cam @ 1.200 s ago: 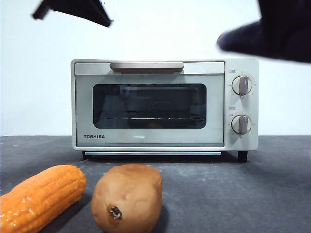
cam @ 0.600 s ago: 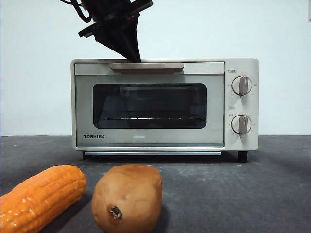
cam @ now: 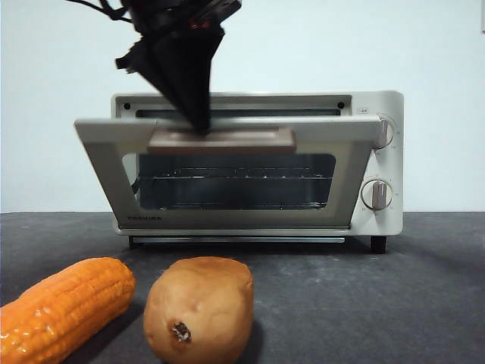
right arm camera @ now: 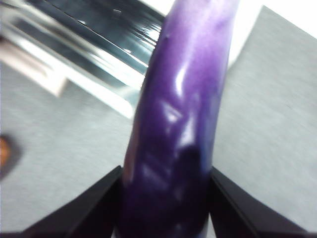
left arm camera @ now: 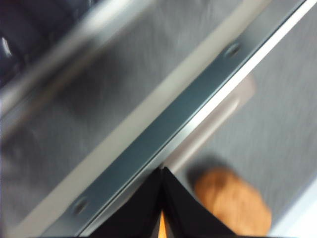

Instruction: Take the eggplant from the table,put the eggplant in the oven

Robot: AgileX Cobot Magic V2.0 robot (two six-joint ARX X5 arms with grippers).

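Grey table [cam: 394,303]: one oven [cam: 375,163], one corn [cam: 64,307], one potato [cam: 198,309].

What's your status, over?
Left gripper shut, on the oven handle, door part-open. Right gripper holds the eggplant above the table. Potato, corn in front.

Oven [cam: 371,163] stands at the rear of the table [cam: 394,303], door [cam: 227,130] tilted partway open toward the front. Wire rack [cam: 235,182] inside the cavity. Left gripper [cam: 198,125] on the door's bar handle [cam: 221,141], left of its middle. Potato [cam: 198,309] in front of the oven; corn cob [cam: 64,307] just left of the potato. Eggplant [right arm camera: 181,124] between the right gripper [right arm camera: 166,198] jaws, above the table, oven door beyond it.
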